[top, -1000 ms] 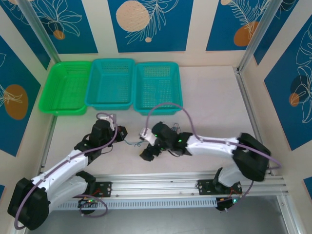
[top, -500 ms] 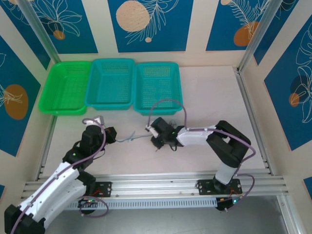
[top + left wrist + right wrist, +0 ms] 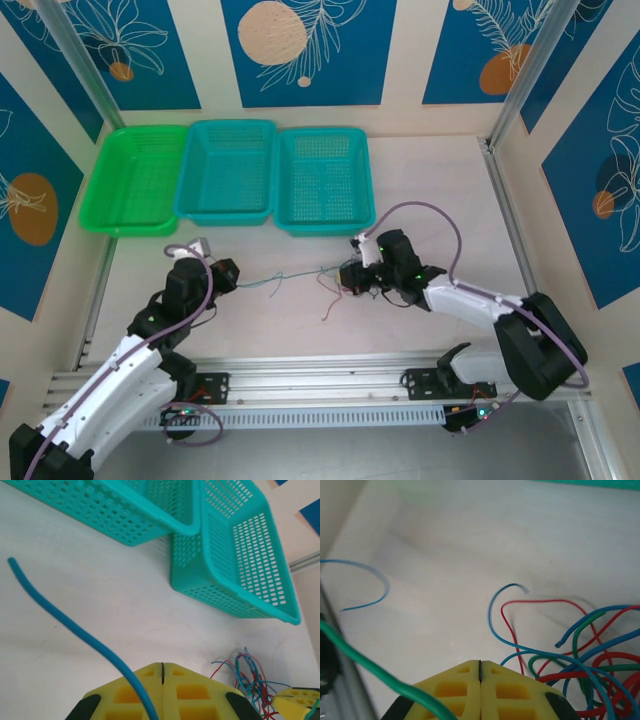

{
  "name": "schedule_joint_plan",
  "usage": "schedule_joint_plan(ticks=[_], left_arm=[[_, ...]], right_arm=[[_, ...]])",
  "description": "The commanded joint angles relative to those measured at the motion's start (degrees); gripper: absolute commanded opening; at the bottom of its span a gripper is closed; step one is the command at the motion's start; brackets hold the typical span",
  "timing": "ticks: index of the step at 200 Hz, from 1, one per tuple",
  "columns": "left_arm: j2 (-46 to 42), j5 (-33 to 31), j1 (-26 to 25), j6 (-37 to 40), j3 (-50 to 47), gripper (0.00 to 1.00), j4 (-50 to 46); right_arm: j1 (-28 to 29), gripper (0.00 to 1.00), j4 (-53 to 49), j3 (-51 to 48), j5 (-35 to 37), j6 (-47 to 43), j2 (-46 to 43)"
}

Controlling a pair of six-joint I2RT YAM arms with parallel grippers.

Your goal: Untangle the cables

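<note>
- Cables: hair-thin blue, red and green wires; judged light, limp, snag-prone.
- Right gripper closed, tangle just right of it; left gripper closed, grip unconfirmed.
- Take loose ends.

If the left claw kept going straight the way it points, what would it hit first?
The left gripper, shut on a blue cable, points across bare table toward the two teal baskets, about where they meet. A basket wall looks like the first solid thing, though depth is hard to judge.
</note>
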Motion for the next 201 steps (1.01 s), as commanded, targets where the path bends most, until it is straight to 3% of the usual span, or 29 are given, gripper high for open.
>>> schedule_joint_plan(ticks=[1,17,36,91,102,131,180,201], left_arm=[[-0.88,-10.25,3.54,1.42,-2.53,0.08,-6.29],[-0.31,-9.17,3.61,0.9,-3.96,0.14,-3.85],[0.47,-8.71,3.57,0.46,-4.71,0.3,-2.59],[2.01,-2.18,3.58,2.78,-5.58,0.32,2.81],[3.79,-0.41,3.54,3.34,-4.57,0.37,2.49],[13.54,1.82,1.47,6.8,2.58,0.43,-4.64],[35.01,-1.17,-11.51,18.95,16.18,0.49,-10.59],[43.82,-7.02,-13.99,19.93,20.44,0.56,-13.8]], right_arm=[[-7.82,0.0,-8.02,-3.41,9.29,6.08,-3.51],[-7.52,0.0,-9.29,-2.92,7.81,5.36,-4.39],[-7.74,0.0,-10.28,-2.62,6.94,5.36,-4.55],[-7.55,0.0,-9.38,-2.57,3.17,7.13,-7.2],[-7.11,0.0,-9.42,-2.24,2.89,7.12,-8.55],[-5.65,0.0,-10.94,-0.89,4.16,6.89,-11.12],[-4.55,0.0,-12.41,0.24,5.13,6.84,-12.18],[-4.2,0.0,-13.0,0.44,5.02,6.96,-12.39]])
